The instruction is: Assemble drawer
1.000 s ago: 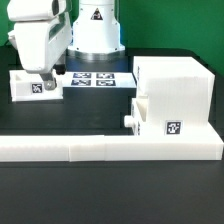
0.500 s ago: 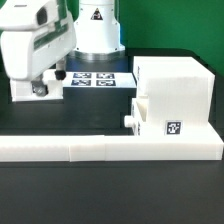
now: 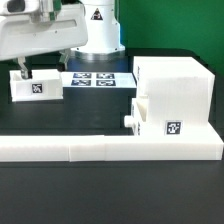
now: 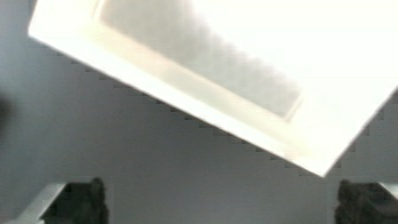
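Observation:
One small white knobbed tray (image 3: 36, 87) with a square tag stands at the exterior view's left. My gripper (image 3: 22, 71) hangs over its middle, the hand tilted sideways. In the wrist view the tray (image 4: 214, 70) fills the upper part, and both dark fingertips (image 4: 80, 200) stand wide apart with only bare table between them, so the gripper (image 4: 224, 205) is open and empty. The large cube-like housing (image 3: 178, 88) stands at the right. A second tray (image 3: 150, 113) sits partly inside it, knob (image 3: 128, 120) pointing left.
A long low white L-shaped wall (image 3: 100, 149) runs along the front and under the housing. The marker board (image 3: 98, 80) lies flat behind, between the left tray and the housing. The robot's base (image 3: 97, 30) stands at the back.
The hand has swung toward the exterior view's left and turned sideways. The fingers moved from the tray's right part to its middle. The tray and the housing have not moved.

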